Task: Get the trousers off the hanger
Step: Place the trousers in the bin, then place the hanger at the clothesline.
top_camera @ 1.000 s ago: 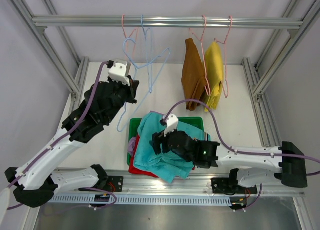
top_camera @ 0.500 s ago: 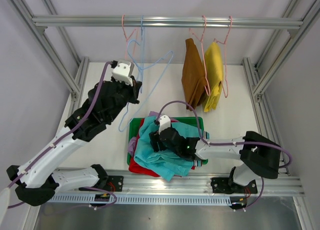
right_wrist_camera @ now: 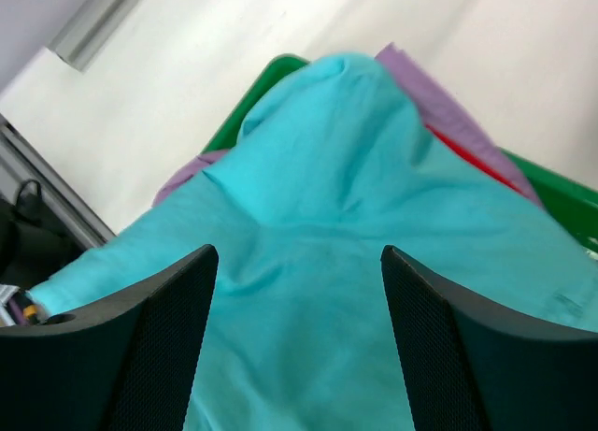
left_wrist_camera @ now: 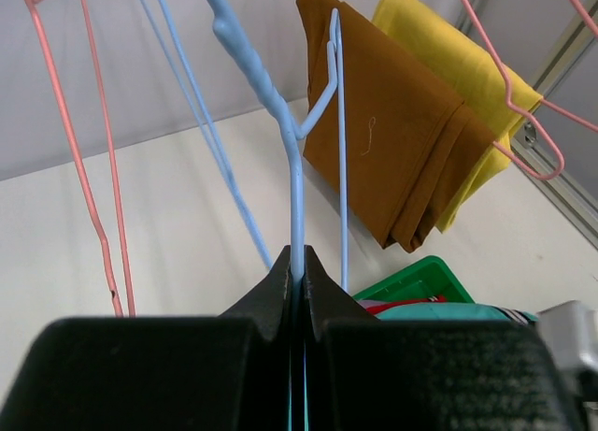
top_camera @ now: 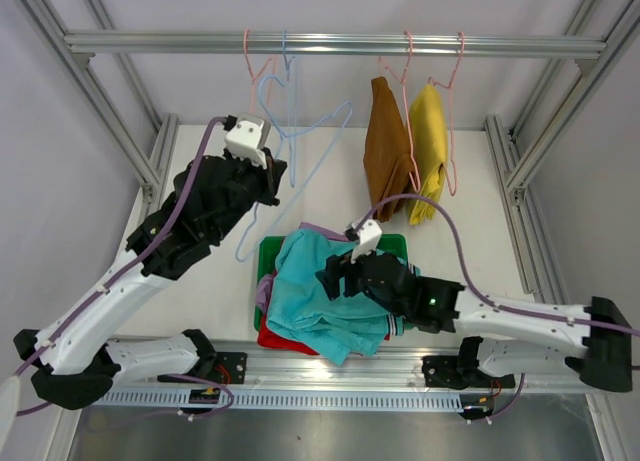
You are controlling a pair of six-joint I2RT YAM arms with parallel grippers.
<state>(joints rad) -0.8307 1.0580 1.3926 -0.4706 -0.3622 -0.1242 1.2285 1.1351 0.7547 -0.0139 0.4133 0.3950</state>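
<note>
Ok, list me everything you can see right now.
brown trousers: one, brown, hung on the rail
yellow trousers: one, yellow, hung beside them
green tray: one, green, on the table
teal trousers: one, teal, topping the tray's pile
lilac trousers: one, lilac, under the teal
red trousers: one, red, under the teal
pink hangers: three, pink, on the rail
blue hangers: two, blue, one on rail, one gripped
left gripper: one, black, shut on blue hanger
right gripper: one, black, open above teal trousers

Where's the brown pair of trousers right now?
In the top view, the brown trousers hang on a pink hanger under the rail at the back, right of centre, just left of the yellow trousers.
</note>
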